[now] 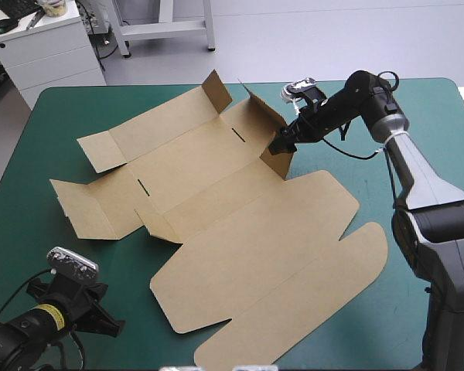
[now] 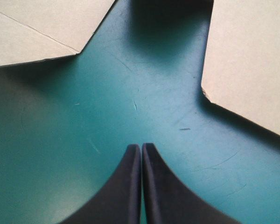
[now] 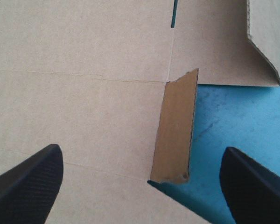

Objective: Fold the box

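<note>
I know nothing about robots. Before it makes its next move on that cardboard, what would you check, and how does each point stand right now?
1. Right hand open: ok, spread wide.
2. Raised flap lined up inside the right hand: ok, it stands upright between the two sides, touching neither.
3. Flap gripped: not ok, nothing is clamped yet.
4. Left hand out of the way: ok, shut over bare teal-green cover, with board ahead on both sides.
5. Box walls raised: not ok, most of the sheet lies flat.
6. Flap's crease sound: cannot tell.
</note>
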